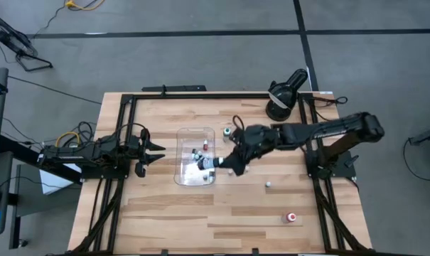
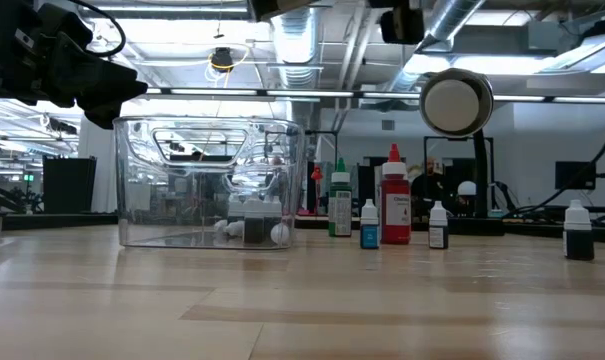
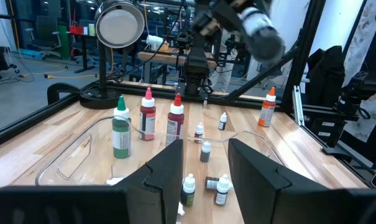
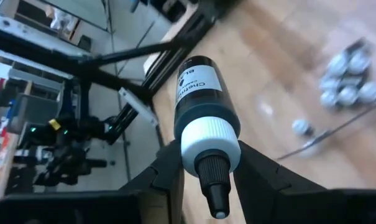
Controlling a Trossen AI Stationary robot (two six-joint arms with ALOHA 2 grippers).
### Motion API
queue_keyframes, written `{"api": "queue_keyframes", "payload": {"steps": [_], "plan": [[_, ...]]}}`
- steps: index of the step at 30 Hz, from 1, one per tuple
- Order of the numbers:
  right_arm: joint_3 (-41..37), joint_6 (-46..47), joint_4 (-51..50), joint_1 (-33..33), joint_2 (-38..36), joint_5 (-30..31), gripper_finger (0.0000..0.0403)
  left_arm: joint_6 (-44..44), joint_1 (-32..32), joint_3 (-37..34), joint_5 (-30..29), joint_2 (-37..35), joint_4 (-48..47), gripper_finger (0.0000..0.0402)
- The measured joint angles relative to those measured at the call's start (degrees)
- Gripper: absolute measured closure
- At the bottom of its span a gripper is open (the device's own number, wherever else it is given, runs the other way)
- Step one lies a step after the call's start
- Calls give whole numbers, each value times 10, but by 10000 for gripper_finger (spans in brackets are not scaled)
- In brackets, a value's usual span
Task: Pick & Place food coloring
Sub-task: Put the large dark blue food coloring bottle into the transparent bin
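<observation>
The food coloring is several tiny bottles. Some lie inside the clear tray [image 1: 186, 139], seen through its wall in the low view [image 2: 250, 230]. Others stand on the table to the tray's right [image 2: 382, 210] and nearer the far edge [image 1: 229, 131]. Two more sit toward the near right [image 1: 291, 217]. My right gripper [image 1: 223, 163] hangs over the tray's right rim, shut on one dark bottle with a white collar [image 4: 203, 106]. My left gripper [image 1: 154, 149] waits open to the left of the tray, its fingers [image 3: 169, 171] apart and touching nothing. My right gripper pinches the bottle between its two fingers [image 4: 166, 171] at the white collar [image 4: 209, 140] just below the dark nozzle. The dark body sticks out past the fingertips and the nozzle points back toward the wrist. The bottle is lifted clear above the tray [image 4: 349, 74].
A black round lamp-like device [image 1: 282, 96] stands at the table's far right corner and shows in the low view [image 2: 457, 100]. Black frame rails [image 1: 122, 128] run along the table's left and right sides. Bare wood [image 1: 200, 213] lies toward the near edge.
</observation>
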Motion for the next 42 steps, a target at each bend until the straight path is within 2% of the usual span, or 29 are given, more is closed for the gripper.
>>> {"api": "queue_keyframes", "payload": {"steps": [10, 16, 21, 32, 42], "plan": [[19, -124, -15, -60, -5, 1, 300, 0, 0, 0, 0, 0, 0, 284], [69, -231, -110, -89, 14, 23, 300, 0, 0, 0, 0, 0, 0, 284], [147, -347, -196, -96, 49, 64, 300, 0, 0, 0, 0, 0, 0, 284], [363, -550, -384, -109, 211, 96, 300, 0, 0, 0, 0, 0, 0, 284], [584, -616, -602, -124, 390, 95, 300, 0, 0, 0, 0, 0, 0, 284]]}}
